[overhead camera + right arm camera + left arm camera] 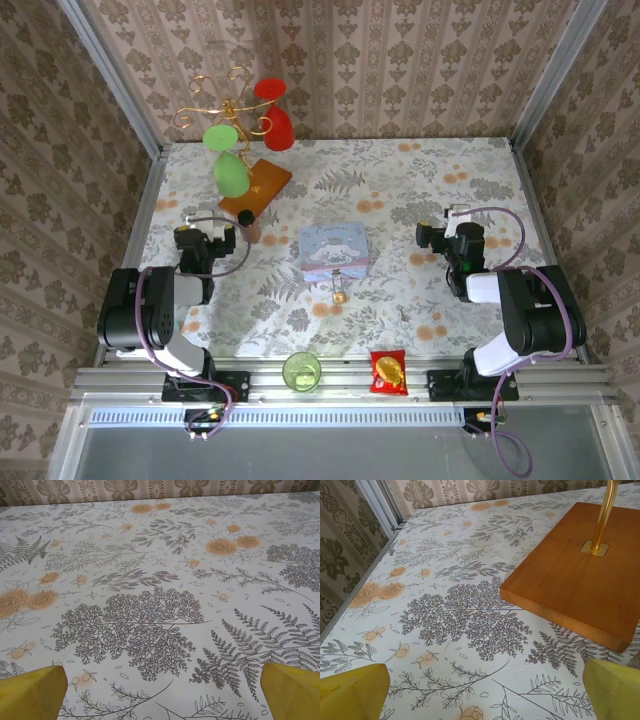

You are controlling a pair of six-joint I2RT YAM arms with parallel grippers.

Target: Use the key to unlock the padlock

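The padlock (341, 294), tiny and brass-gold, lies on the floral tablecloth just in front of the pastel cartoon tin (333, 249). It is too small here to make out the key. My left gripper (207, 236) rests at the left, well apart from the padlock, and stands open over bare cloth (485, 700); its yellow fingertips (355, 692) sit wide apart. My right gripper (438, 236) rests at the right, also open (165, 695), with its yellow fingertips (32, 690) far apart and nothing between them.
A gold wire stand on a wooden base (262, 185) (580, 570) holds green and red wine glasses at the back left. A small black-capped bottle (246, 224) stands beside my left gripper. A green cup (301, 371) and a red-and-gold snack packet (388, 372) sit at the near edge.
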